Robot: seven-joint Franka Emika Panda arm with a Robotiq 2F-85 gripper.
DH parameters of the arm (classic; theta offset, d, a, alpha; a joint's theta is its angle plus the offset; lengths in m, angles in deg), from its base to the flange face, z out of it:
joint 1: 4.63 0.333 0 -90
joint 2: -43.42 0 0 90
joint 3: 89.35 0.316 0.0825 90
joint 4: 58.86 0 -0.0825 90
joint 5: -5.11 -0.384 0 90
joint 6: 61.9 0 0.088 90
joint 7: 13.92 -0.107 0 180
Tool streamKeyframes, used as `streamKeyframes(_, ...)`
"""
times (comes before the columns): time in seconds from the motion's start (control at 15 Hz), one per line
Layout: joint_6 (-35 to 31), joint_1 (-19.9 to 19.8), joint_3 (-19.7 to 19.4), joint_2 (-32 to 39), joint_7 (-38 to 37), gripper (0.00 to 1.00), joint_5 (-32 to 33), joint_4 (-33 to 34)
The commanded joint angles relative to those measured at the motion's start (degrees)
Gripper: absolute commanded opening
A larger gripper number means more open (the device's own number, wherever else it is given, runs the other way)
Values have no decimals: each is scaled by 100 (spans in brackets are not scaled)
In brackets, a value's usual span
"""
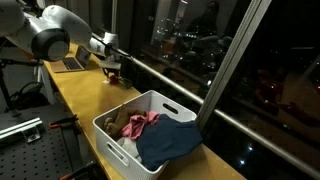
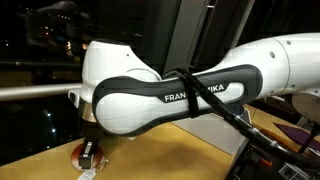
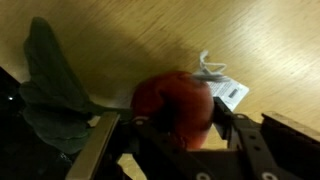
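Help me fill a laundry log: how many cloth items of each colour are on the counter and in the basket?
pink cloth: 1
dark blue cloth: 1
tan cloth, blurred: 1
white cloth: 1
Total: 4

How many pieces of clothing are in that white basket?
4 that show: a pink cloth in the middle, a white cloth under it, a dark blue cloth nearest the camera, a brownish cloth at the far end. More may lie hidden underneath.

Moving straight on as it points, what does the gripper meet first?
Likely the red tagged item, sitting between the fingers of the gripper; the wooden table lies beneath it.
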Motion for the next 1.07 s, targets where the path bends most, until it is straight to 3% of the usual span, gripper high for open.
streamKeyframes(0.0,230,237,-219,130,-340,14,137,242)
streamKeyframes(0.13,322,334,-293,87,-549,1,158,193)
streamKeyframes(0.2,377,389,-326,63,-662,0,162,178)
streamKeyframes(0.53,798,653,-632,-473,-1577,0,270,-282)
streamKeyframes(1.0,1043,574,-1036,-2000,-2815,0,498,-1906)
